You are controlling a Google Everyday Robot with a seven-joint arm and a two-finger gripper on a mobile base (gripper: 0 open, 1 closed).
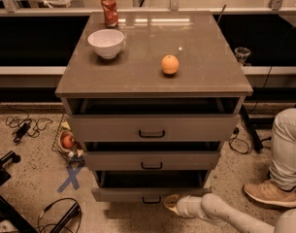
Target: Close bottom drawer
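The grey-brown cabinet (152, 72) has three drawers, all pulled partly out. The bottom drawer (138, 193) is the lowest one, with a flat taupe front and a small black bar handle (151, 199); its dark inside shows above the front. My gripper (170, 203) is at the end of the white arm that comes in from the lower right. It sits right at the bottom drawer's front, just right of the handle, and seems to touch it.
On the cabinet top stand a white bowl (106, 42), a red can (109, 10) and an orange (170, 64). A person's leg and shoe (278, 178) are at the right. Cables (26, 125), a blue floor cross (71, 177) and a wire basket (65, 140) lie at the left.
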